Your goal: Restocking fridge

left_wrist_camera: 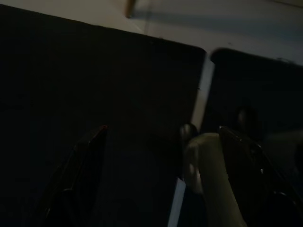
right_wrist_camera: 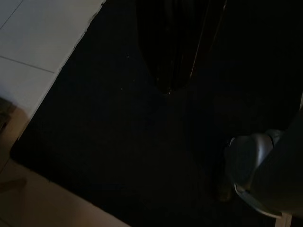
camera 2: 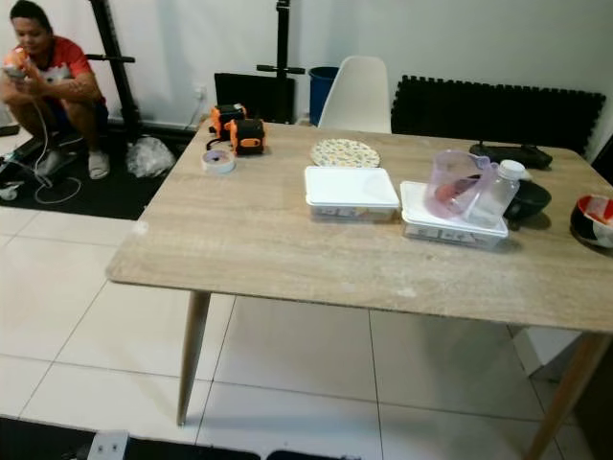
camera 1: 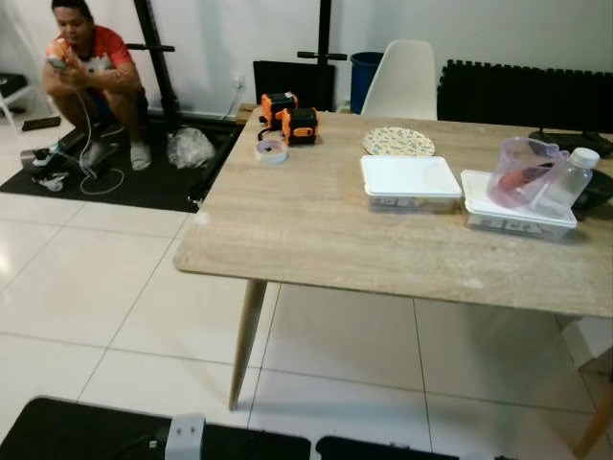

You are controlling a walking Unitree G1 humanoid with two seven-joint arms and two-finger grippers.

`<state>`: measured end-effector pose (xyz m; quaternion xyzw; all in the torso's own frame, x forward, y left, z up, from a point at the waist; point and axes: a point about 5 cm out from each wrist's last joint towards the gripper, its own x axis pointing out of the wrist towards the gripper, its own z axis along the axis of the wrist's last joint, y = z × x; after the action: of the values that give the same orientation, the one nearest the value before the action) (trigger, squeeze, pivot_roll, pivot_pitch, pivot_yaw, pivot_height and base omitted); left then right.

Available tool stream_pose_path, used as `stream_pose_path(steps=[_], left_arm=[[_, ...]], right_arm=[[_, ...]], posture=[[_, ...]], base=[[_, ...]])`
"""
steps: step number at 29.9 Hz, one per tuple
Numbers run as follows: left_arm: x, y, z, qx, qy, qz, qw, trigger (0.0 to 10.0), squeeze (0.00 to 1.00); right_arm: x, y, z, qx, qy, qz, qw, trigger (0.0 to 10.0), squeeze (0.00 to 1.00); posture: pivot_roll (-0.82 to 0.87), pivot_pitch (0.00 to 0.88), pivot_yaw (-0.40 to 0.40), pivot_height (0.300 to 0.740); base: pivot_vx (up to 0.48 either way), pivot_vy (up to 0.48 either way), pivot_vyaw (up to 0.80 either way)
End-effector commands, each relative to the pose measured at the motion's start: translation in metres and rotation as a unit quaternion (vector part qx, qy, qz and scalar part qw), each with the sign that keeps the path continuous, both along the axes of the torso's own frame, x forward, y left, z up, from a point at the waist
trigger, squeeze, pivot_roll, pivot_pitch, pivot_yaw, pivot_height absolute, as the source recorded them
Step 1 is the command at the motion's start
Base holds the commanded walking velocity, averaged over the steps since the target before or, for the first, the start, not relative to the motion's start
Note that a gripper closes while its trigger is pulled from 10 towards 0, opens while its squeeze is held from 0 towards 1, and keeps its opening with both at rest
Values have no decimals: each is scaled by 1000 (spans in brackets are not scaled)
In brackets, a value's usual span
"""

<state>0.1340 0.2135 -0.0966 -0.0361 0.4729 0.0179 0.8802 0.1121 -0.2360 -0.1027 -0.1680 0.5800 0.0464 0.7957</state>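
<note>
On the light wooden table stand two flat white-lidded food containers, one near the middle and one to its right. A clear pink-tinted pitcher and a small plastic bottle rest on the right container. A patterned plate lies behind them. Both arms hang low, away from the table. In the dark left wrist view my left gripper stands open over a black mat, its fingers wide apart. The right wrist view is very dark, showing black mat and some white tile.
A black bowl and a red-and-white bowl sit at the table's right end. Orange-and-black tools and a tape roll lie at the far left. A white chair stands behind. A person crouches on a mat at far left.
</note>
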Motion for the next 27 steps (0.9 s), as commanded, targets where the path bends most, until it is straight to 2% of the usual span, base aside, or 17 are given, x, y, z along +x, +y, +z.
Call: stream_pose_path(steps=[1, 11, 15, 20, 22, 27], left_arm=[[-8, -7, -4, -10, 16, -9, 1000, 10000, 0], [-10, -10, -5, -16, 19, -11, 1000, 10000, 0], [-10, -11, -5, -19, 20, -13, 1000, 10000, 0], [-10, -11, -5, -19, 20, -15, 999, 10000, 0], [-10, -11, -5, -20, 20, -18, 999, 10000, 0], [-9, -11, -5, -20, 20, -20, 999, 10000, 0]], right_arm=[[-3, -3, 0, 0, 4, -8, 1000, 10000, 0], [1, -4, 1, -16, -1, 9, 1000, 10000, 0], [6, -6, 3, -57, -13, 35, 998, 10000, 0], [7, -6, 3, -57, -13, 32, 998, 10000, 0], [5, -3, 2, -33, -9, 3, 999, 10000, 0], [6, 1, 1, -28, -17, -4, 999, 10000, 0]], posture=[[-74, 0, -24, 740], [-75, 0, -26, 740], [-74, 0, -26, 740], [-75, 0, -21, 740], [-77, 0, -20, 740], [-77, 0, -18, 740]], base=[[0, -352, 0], [0, -383, 0], [180, -403, 0], [247, -406, 0], [251, -407, 0], [147, -411, 0]])
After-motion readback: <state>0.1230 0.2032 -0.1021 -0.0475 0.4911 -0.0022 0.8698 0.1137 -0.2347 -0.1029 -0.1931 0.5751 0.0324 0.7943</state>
